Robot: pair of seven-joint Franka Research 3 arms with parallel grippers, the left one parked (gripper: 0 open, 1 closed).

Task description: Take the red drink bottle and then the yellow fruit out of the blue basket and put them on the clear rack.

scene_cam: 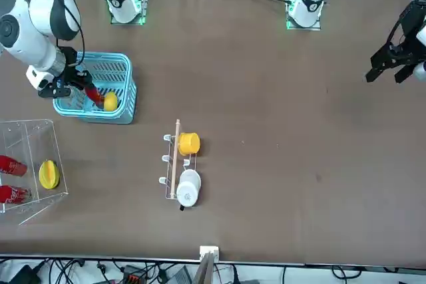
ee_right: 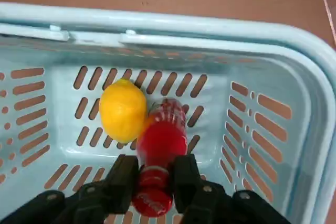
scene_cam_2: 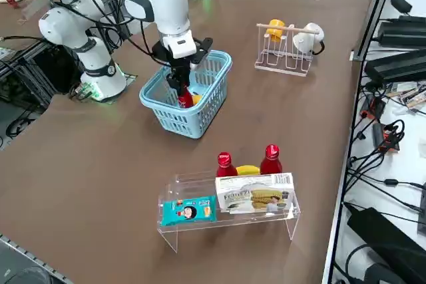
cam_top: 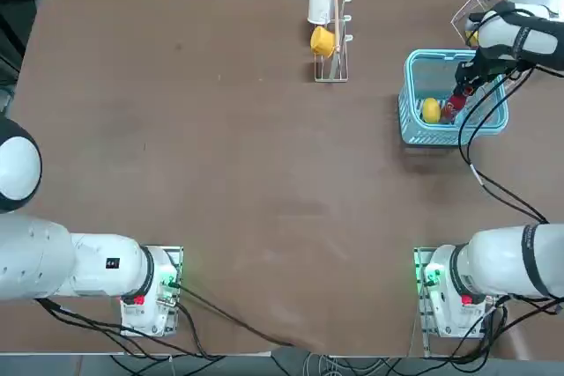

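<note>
Red drink bottle in claw

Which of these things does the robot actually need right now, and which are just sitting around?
Needed: right gripper, shut on red drink bottle; yellow fruit; blue basket; clear rack.

Lying about: cup stand, yellow cup, white cup.

Readable lettering is scarce. The red bottle pinched between the fingers bears white script at its neck, too blurred to read. Printing on the packets in the clear rack is likewise illegible.
</note>
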